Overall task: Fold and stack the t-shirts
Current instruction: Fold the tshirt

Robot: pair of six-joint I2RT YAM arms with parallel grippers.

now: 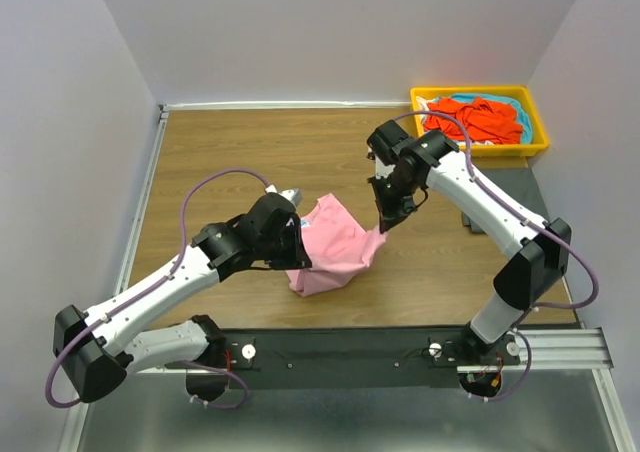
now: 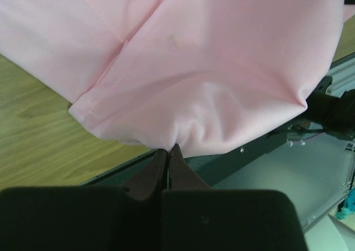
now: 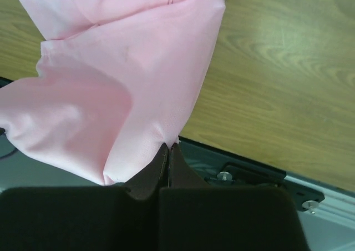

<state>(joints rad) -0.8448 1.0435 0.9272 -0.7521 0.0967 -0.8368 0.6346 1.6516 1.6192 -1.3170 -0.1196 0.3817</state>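
A light pink t-shirt (image 1: 335,247) hangs stretched between my two grippers over the near middle of the wooden table, its lower part bunched on the wood. My left gripper (image 1: 297,262) is shut on the shirt's left edge; the left wrist view shows pink cloth (image 2: 211,84) pinched at the fingertips (image 2: 168,150). My right gripper (image 1: 383,227) is shut on the shirt's right corner, with pink fabric (image 3: 122,95) caught at its tips (image 3: 169,146). An orange-red t-shirt (image 1: 480,117) and a turquoise t-shirt (image 1: 520,115) lie crumpled in the tray.
A yellow plastic tray (image 1: 540,137) stands at the far right corner of the table (image 1: 240,152). A black mounting rail (image 1: 350,350) runs along the near edge. White walls enclose the table on three sides.
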